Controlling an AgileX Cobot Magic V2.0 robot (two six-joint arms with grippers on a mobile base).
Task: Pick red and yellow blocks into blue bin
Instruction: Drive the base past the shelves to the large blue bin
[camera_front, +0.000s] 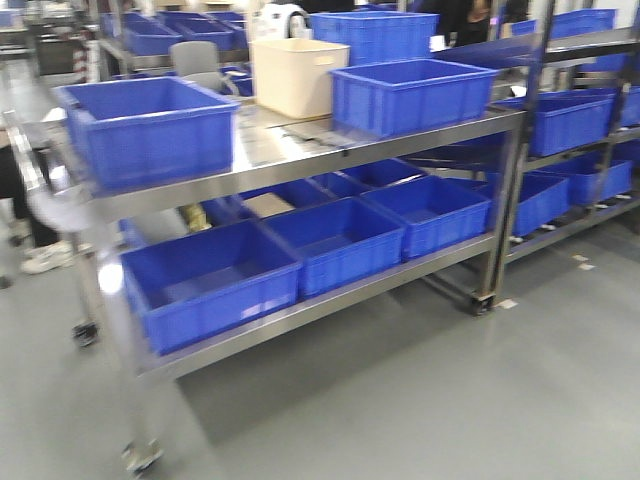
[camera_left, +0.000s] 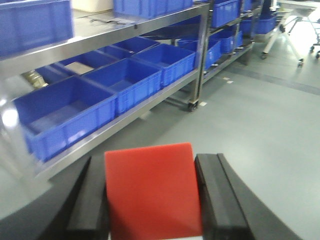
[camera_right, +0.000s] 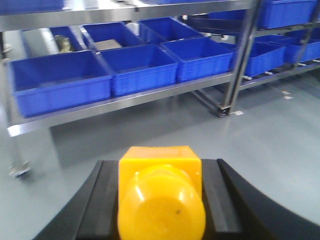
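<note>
Front view's blurred, edges smeared. Left gripper (camera_left: 152, 165) clamps the red block (camera_left: 150, 192), flat face to camera, bottom cut off. Right gripper (camera_right: 162, 167) pinches the yellow block (camera_right: 160, 200), stud toward the lens, long axis unclear. Open grey floor (camera_left: 260, 125) ahead, then the rack (camera_front: 300, 145) of blue bins (camera_front: 150, 92).

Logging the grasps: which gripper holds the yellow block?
The right gripper, shut on the yellow block with the round stud; the left gripper grips the plain red block instead.
</note>
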